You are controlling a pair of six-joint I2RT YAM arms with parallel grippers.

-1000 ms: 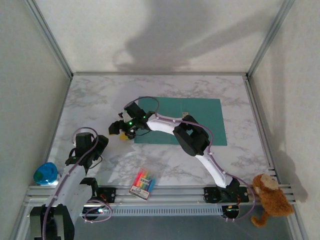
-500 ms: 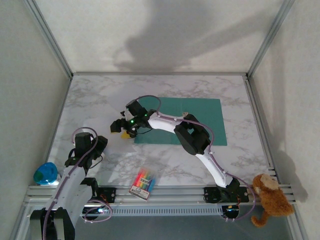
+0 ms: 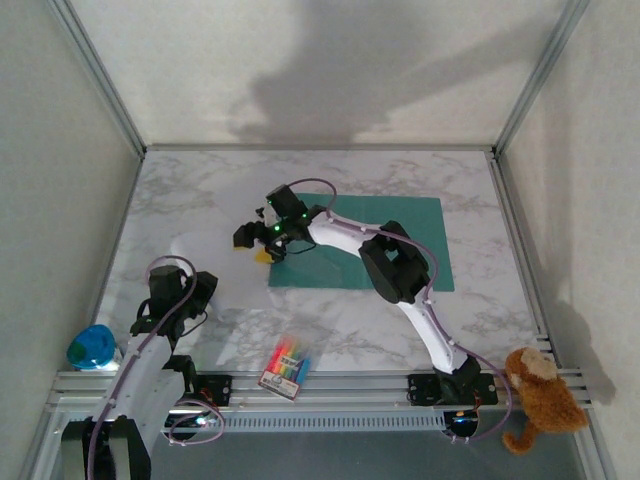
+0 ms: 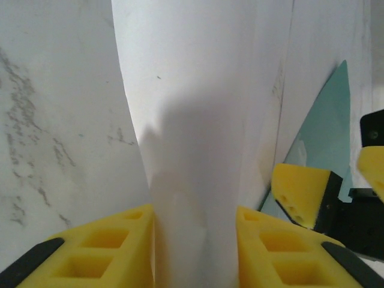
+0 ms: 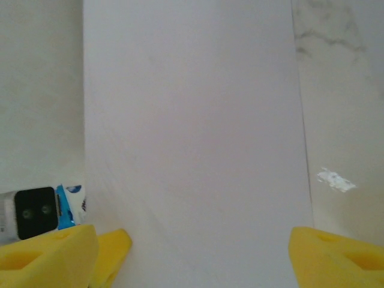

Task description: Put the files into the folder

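The teal folder [image 3: 390, 240] lies flat on the marble table, right of centre; one of its corners [image 4: 327, 138] shows in the left wrist view. The files are white sheets [image 4: 198, 120] lying left of the folder. My left gripper [image 4: 195, 252] presses on them from both sides, and a raised fold of paper fills the gap between its yellow fingers [image 4: 108, 246]. In the top view this gripper [image 3: 195, 290] sits at the lower left. My right gripper [image 3: 255, 243] hovers at the folder's left edge, jaws wide open [image 5: 198, 264] above a flat white sheet [image 5: 192, 120].
A packet of coloured pens [image 3: 287, 365] lies near the front rail. A blue object [image 3: 92, 347] sits at the front left corner and a brown plush toy [image 3: 540, 395] at the front right. Grey walls enclose the table on three sides.
My left gripper's jaws have narrowed on the sheet, bunching it. The right gripper has shifted up and to the right along the folder's left edge.
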